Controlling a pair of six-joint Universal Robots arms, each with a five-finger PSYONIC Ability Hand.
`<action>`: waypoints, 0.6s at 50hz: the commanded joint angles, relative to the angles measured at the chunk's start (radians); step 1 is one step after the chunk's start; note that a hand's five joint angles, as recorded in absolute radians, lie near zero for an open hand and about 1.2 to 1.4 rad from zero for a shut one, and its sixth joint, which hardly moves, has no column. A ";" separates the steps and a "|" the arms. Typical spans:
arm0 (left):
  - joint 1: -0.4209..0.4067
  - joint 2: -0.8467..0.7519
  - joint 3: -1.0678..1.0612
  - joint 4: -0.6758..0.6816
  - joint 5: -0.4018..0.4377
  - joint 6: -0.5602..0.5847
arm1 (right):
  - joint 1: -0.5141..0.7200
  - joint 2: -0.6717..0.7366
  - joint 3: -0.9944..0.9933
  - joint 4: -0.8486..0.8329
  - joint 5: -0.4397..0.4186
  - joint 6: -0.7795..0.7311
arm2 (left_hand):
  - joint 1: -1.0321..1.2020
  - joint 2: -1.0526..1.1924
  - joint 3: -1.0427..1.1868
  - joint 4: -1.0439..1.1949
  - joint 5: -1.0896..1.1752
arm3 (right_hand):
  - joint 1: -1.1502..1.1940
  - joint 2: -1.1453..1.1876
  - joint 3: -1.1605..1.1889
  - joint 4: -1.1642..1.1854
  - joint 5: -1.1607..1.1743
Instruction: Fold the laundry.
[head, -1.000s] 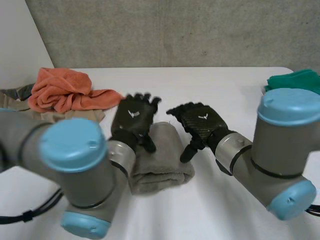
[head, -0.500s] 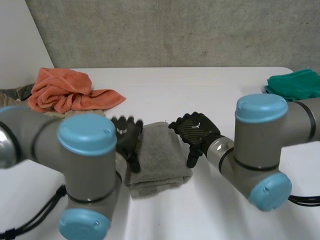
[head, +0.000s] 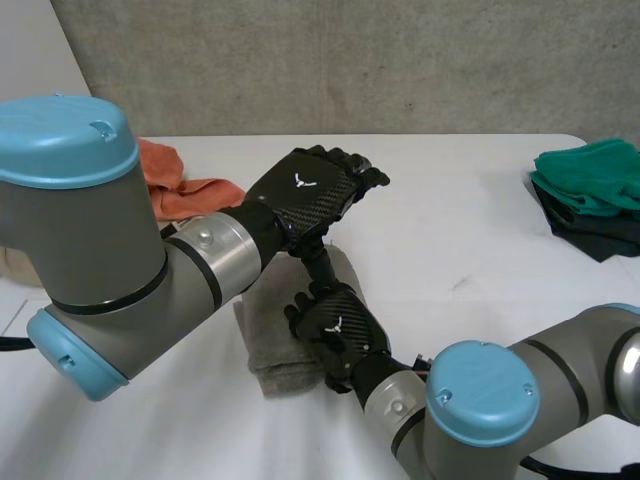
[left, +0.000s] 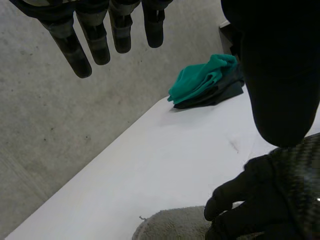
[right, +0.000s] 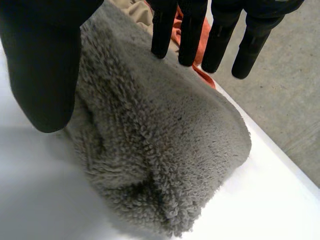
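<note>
1. Step in hand: the grey towel (head: 272, 348) lies on the tabletop (head: 460, 230) near the front edge, between the two arms. It is already folded into a thick, compact bundle. I judge the fold on this piece not yet finished, with the right hand now coming in to fold the near end over.
2. Right hand (head: 335, 328): it is low over the near end of the towel, palm down. In its wrist view the fingers (right: 187, 35) are straight and spread, the thumb is out to one side, and the towel's pile lies under the palm. It grips nothing. I cannot tell whether the palm touches the cloth.
3. Left hand (head: 305, 195): it is raised clear of the tabletop, above the far end of the towel, with the forearm reaching across from the left. In its wrist view the fingers (left: 95, 40) are extended and hold nothing.
4. Other laundry: an orange cloth (head: 195, 190) lies crumpled behind the left arm. A green cloth (head: 590, 172) rests on a dark cloth (head: 600, 232) at the far right. Both are well apart from the towel.
5. Next move, my judgement: take the near end of the towel with the right hand and fold it toward the far end. Then shift the towel aside or reach for the orange cloth, which is nearest the left hand.
</note>
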 joint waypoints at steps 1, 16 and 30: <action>-0.002 -0.006 -0.010 0.004 -0.022 -0.006 | -0.005 0.059 -0.041 -0.037 0.000 -0.058 | 0.041 0.028 0.020 0.033 0.014 | 0.152 0.173 0.159 0.158 0.150; 0.003 -0.004 -0.014 0.004 -0.022 -0.007 | -0.005 0.114 -0.110 -0.100 -0.005 -0.064 | 0.041 0.028 0.020 0.033 0.014 | 0.943 0.964 0.950 0.949 0.941; 0.035 0.013 0.029 0.007 -0.024 -0.006 | -0.095 0.079 -0.250 -0.100 -0.002 -0.045 | 0.041 0.028 0.020 0.033 0.014 | 0.944 0.965 0.950 0.950 0.942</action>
